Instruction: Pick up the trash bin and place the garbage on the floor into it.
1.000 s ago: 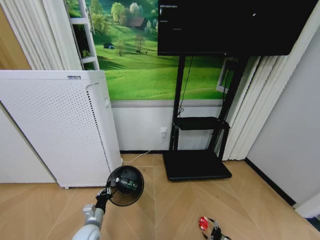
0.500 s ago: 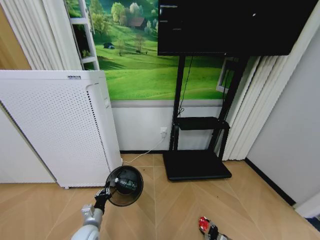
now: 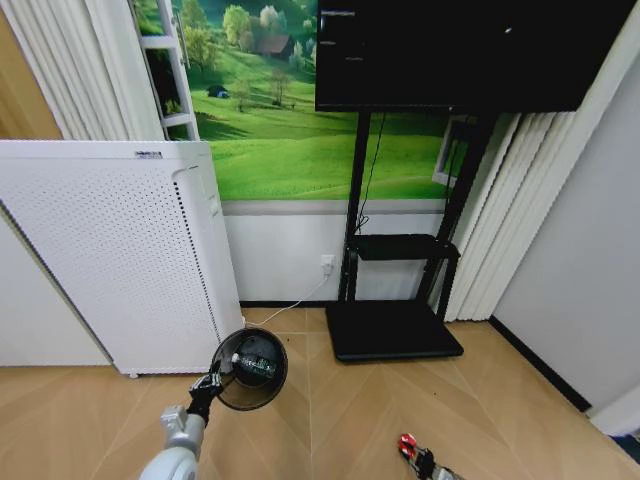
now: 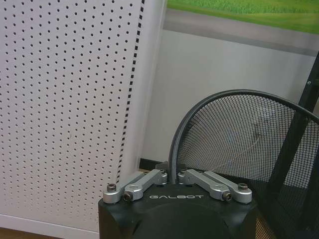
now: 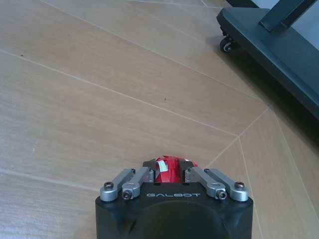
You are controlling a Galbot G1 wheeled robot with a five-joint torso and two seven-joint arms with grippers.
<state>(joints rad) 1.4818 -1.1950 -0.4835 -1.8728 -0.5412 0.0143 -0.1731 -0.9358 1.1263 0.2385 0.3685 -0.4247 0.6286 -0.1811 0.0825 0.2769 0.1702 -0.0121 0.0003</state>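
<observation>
Head view shows your left hand (image 3: 212, 381) gripping the trash bin (image 3: 252, 370) by its rim, bottle inside; your right hand (image 5: 168, 171) clamps a red lump (image 5: 167, 169), not yet binned.

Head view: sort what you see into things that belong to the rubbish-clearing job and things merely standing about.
Job: trash bin, clamped at its rim by the left gripper; green-labelled bottle inside it; red garbage, clamped by the right gripper; floor.

Standing about: white perforated appliance, TV stand, curtains.
</observation>
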